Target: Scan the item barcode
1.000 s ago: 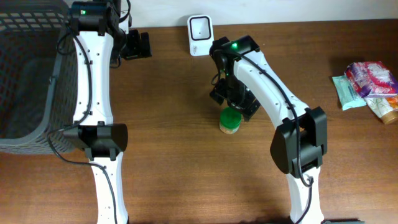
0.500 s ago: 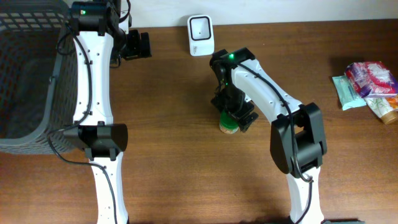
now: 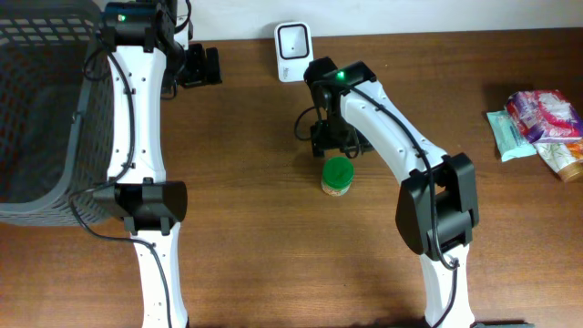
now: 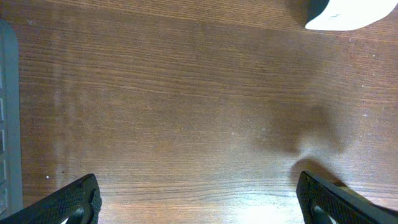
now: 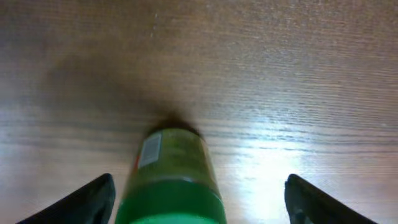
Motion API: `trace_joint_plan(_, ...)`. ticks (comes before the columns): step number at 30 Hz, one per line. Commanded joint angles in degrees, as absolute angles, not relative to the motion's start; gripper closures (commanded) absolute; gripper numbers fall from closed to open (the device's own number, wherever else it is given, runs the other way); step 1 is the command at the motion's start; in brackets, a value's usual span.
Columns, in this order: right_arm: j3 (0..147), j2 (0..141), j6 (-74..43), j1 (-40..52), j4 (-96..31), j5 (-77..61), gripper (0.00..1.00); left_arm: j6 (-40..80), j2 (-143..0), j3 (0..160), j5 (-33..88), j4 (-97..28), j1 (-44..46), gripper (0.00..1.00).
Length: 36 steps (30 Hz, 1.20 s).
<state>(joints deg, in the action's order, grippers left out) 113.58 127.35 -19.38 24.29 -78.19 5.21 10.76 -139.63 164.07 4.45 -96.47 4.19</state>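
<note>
Looking down at a brown wooden worktop [image 3: 246, 228] with a green-lidded jar [image 3: 337, 176] standing upright roughly in the middle. Sitting well in front of the white scanner [image 3: 293, 40], which is parked at the back edge. No contact between the two, just bare wood and the right arm's wrist in between.

Right pincer [image 5: 199, 182] hovering just behind the jar on the scanner side, spread wide and gripping nothing. Through the wrist camera: black fingers [image 5: 87, 202] poking in at both bottom corners, jar left of centre between them with the green lid nearest the lens. Clear wood showing between the jar and the right-hand finger, much tighter on the left but not actually clamped. Also a pale label patch [image 5: 149, 151] on the jar's side, way too blurry to read, so can't say if that's the barcode.

Left pincer [image 4: 198, 186] way off at the back left, fully open too, nothing in it, pointing at plain wood. Just a corner of the scanner peeking into the top right of that view.

Other stuff: dark mesh basket [image 3: 36, 100] filling the far left, and a little heap of snack packets [image 3: 542, 123] over at the right edge, well apart from everything else.
</note>
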Motion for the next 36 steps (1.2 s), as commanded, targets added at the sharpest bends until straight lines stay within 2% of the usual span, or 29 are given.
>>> trace_joint_plan(1,114.83,126.89,-14.74,23.88,-80.93,5.26,0.17,10.85,-139.17,164.03,4.21,-96.53,4.49,0.01)
trace_joint_plan(2,114.83,126.89,-11.68,23.94,-82.06,0.23,0.12,10.85,-139.17,164.03,4.23,-96.53,4.49,0.01)
trace_joint_plan(3,114.80,126.89,-7.05,24.10,-83.44,-6.92,0.01,10.85,-139.17,164.00,4.23,-96.53,4.49,0.01)
trace_joint_plan(13,112.38,126.91,-6.33,24.36,-87.61,-8.32,0.01,10.85,-139.17,164.00,4.23,-96.53,4.49,0.01)
trace_joint_plan(18,111.48,126.91,-39.16,22.11,-84.86,-6.26,0.01,10.85,-139.17,164.03,4.23,-96.53,4.49,0.01)
trace_joint_plan(19,111.48,126.91,-43.20,20.75,-83.96,-7.44,0.01,10.85,-139.17,164.03,4.23,-96.53,4.49,0.01)
trace_joint_plan(23,111.13,126.91,-46.70,19.33,-83.74,-13.26,0.01,10.85,-139.17,164.03,4.23,-96.53,4.49,0.01)
trace_joint_plan(27,109.27,126.91,-70.83,19.46,-83.79,-14.52,0.01,10.85,-139.17,164.03,4.23,-96.53,4.49,0.01)
trace_joint_plan(33,108.40,126.91,-77.36,20.78,-83.50,-15.62,0.02,10.85,-139.17,164.00,4.23,-96.53,4.49,0.01)
trace_joint_plan(36,105.38,126.91,-78.74,22.06,-81.14,-11.68,0.01,10.85,-139.17,164.03,4.23,-96.53,4.49,0.01)
